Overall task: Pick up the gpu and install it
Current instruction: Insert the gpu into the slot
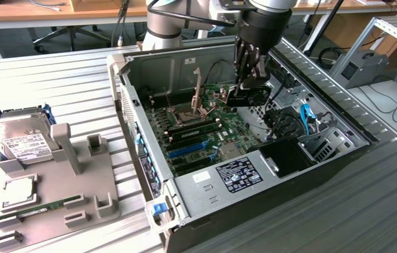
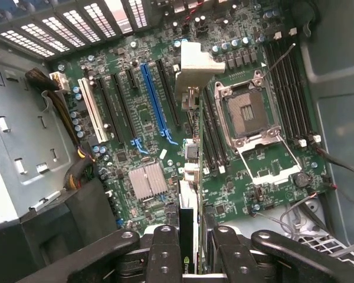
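Note:
The gpu (image 1: 248, 96), a thin black card, hangs inside the open computer case (image 1: 339, 153) above the green motherboard (image 1: 198, 132), clear of it. My gripper (image 1: 250, 84) reaches down from above and is shut on the card's upper edge. In the wrist view the gpu (image 2: 186, 221) appears edge-on between the black fingers (image 2: 165, 253), with its pale metal end bracket (image 2: 199, 65) at the far end. My gripper (image 2: 189, 262) holds it over the motherboard (image 2: 135, 153), between the long blue slot (image 2: 153, 97) and the CPU socket (image 2: 248, 112).
Outside the case, on the exterior view's left, a grey holder (image 1: 58, 195) carries a silver hard drive (image 1: 21, 141), a CPU chip (image 1: 19, 191) and a green RAM stick (image 1: 40, 206). A power supply (image 1: 237, 171) and cables (image 1: 304, 118) crowd the case's near end.

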`<control>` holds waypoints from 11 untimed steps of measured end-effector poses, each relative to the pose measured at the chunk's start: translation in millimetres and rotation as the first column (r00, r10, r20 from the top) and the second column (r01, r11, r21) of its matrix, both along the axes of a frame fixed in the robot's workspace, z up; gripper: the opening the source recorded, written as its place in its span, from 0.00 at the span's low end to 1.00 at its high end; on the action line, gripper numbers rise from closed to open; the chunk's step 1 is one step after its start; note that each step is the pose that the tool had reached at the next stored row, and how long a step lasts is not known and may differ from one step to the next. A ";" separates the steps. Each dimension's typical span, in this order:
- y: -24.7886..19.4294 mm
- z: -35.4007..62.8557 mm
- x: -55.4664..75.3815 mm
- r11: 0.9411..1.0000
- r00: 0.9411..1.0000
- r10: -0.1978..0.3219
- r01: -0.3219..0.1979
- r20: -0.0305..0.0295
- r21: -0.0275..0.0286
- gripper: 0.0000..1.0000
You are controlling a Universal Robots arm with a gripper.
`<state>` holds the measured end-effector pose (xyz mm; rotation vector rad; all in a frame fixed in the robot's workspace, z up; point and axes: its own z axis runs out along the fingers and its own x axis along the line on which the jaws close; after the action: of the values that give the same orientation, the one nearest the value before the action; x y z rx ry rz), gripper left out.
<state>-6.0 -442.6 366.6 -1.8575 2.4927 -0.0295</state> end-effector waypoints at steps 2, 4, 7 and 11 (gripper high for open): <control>0.1 0.0 0.0 1.000 1.000 0.005 -0.005 0.000 0.000 0.26; 0.2 0.0 0.0 1.000 1.000 0.010 -0.010 0.000 0.000 0.26; 0.3 0.0 0.0 1.000 1.000 0.018 -0.018 0.000 -0.001 0.26; 0.5 0.0 0.0 1.000 1.000 0.027 -0.027 0.000 -0.001 0.26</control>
<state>-6.0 -442.2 366.6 -1.8906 2.4681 -0.0299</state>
